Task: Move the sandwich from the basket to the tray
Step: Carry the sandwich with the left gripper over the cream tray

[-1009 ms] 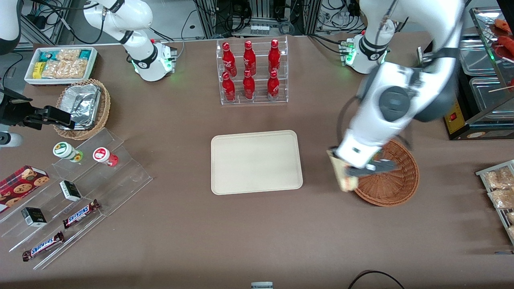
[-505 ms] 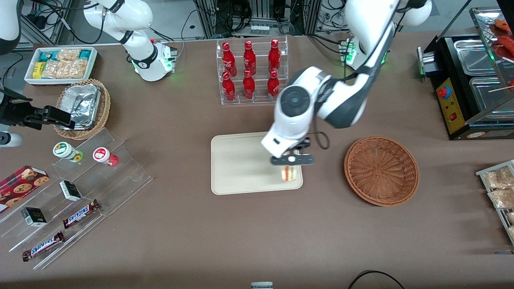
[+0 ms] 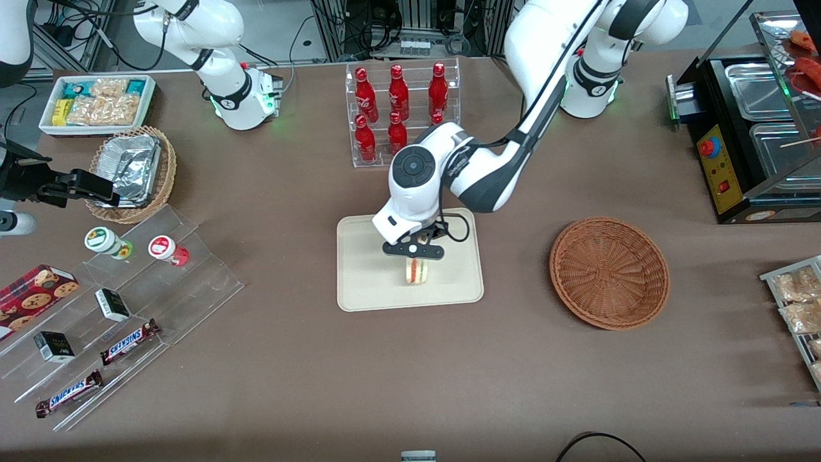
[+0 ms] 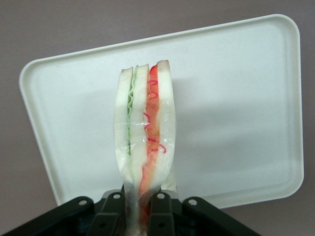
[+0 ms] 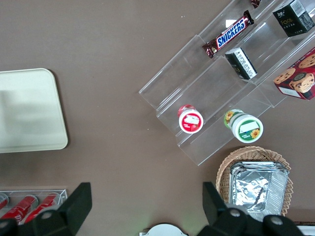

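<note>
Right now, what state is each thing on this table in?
Sandwich: wrapped, held edge-up above the tray.
Gripper: shut on the sandwich, over the tray.
Tray: flat, nothing resting on it yet.
Basket: empty, toward the working arm's end.
Bottles: upright in their rack.

A brown worktop (image 3: 269, 359) is filling most of the scene, lying under even overhead light. Along its edge farthest from the front camera, metal frames (image 3: 410, 25) and tangled black cables (image 3: 545, 19) are standing over a pale grey floor (image 3: 288, 32).
</note>
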Robot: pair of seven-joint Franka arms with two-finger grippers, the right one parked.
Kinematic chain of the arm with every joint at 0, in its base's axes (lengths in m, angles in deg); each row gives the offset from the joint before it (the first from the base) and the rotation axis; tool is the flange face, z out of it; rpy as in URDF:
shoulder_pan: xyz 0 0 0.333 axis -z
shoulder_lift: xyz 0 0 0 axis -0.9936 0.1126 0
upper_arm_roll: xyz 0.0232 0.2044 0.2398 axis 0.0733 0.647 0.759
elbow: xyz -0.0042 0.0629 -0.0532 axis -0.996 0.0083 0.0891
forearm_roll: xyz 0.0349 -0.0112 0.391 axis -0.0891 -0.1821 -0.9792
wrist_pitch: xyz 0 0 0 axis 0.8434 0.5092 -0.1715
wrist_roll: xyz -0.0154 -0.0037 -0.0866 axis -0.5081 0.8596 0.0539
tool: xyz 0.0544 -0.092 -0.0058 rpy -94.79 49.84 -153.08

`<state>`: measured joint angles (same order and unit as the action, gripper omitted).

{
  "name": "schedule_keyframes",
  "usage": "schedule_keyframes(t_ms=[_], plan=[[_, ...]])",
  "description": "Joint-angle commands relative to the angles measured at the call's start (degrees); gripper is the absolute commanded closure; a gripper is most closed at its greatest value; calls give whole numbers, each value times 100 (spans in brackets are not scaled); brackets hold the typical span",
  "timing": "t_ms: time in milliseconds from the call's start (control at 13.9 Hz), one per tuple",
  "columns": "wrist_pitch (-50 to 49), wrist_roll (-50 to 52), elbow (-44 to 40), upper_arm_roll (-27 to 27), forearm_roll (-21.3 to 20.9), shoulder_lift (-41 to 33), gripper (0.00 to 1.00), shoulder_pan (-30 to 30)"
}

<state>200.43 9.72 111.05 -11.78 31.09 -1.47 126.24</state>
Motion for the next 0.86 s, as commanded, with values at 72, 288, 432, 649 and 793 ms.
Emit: schedule_keyframes(t_ms=[72,288,432,649,793], plan=[[309,475,-222,39,32,364,100,123],[318,616,-326,39,23,601,100,212],[318,625,-345,48,-12,725,100,361],[309,625,-345,57,-12,760,38,370],[257,634,-353,66,-3,682,1,353]])
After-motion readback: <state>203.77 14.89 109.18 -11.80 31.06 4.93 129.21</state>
